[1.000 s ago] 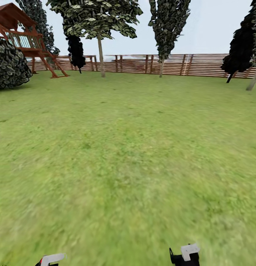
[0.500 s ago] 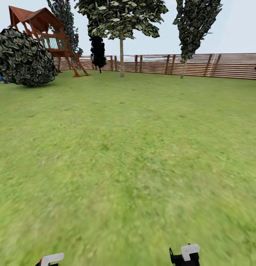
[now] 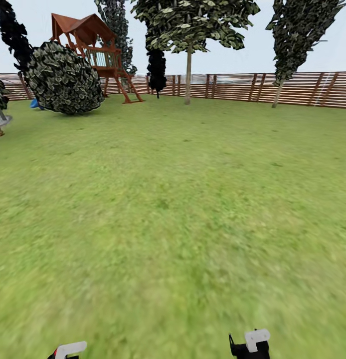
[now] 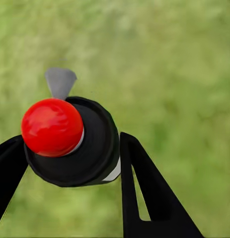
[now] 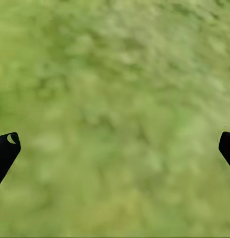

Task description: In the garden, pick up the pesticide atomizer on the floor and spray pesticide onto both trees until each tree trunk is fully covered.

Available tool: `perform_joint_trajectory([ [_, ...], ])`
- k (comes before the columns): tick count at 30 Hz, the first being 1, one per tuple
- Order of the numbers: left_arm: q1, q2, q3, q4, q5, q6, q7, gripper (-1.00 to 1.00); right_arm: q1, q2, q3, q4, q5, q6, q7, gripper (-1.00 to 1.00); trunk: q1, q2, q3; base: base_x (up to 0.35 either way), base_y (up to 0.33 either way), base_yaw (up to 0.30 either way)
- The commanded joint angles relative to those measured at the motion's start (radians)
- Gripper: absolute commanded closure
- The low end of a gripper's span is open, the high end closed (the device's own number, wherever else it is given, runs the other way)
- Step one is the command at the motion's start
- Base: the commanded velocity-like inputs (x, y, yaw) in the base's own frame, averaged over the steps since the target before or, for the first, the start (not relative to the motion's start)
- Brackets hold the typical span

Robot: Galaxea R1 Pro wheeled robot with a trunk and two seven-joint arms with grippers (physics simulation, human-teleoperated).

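The pesticide atomizer [image 4: 77, 144] shows a round black top with a glossy red ball and a thin whitish edge of body, clamped between the left gripper [image 4: 70, 163] fingers above blurred grass. The right gripper [image 5: 115, 148] is spread wide, holding nothing. Far off, a pale-trunked tree [image 3: 188, 75], possibly one to spray, stands by the fence [image 3: 302, 89].

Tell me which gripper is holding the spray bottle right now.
The left gripper: its black fingers flank the spray bottle, with its black top and red knob. The right gripper is spread wide over bare grass.
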Motion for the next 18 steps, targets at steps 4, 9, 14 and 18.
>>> perform_joint_trajectory([
  [4,0.000,0.001,0.000,0.000,0.000,0.000,0.000,1.00,0.000,-0.001,0.000,0.000,0.000,0.000,0.001,-1.00,0.000,0.000,0.000,0.330,0.034,0.019],
  [9,0.000,0.003,0.000,0.000,0.000,0.000,0.000,1.00,0.000,-0.001,0.000,0.000,0.000,0.000,0.002,-1.00,0.000,0.000,0.000,0.337,0.003,-0.013],
  [14,0.000,0.003,0.000,0.000,0.000,0.000,0.000,1.00,0.000,-0.001,0.000,0.000,0.000,0.000,0.002,-1.00,0.000,0.000,0.000,0.338,0.049,-0.227],
  [18,0.000,0.003,0.000,0.000,0.000,0.000,0.001,1.00,0.000,-0.001,0.000,0.000,0.000,0.000,0.002,-1.00,0.000,0.000,0.000,0.338,0.096,-0.291],
])
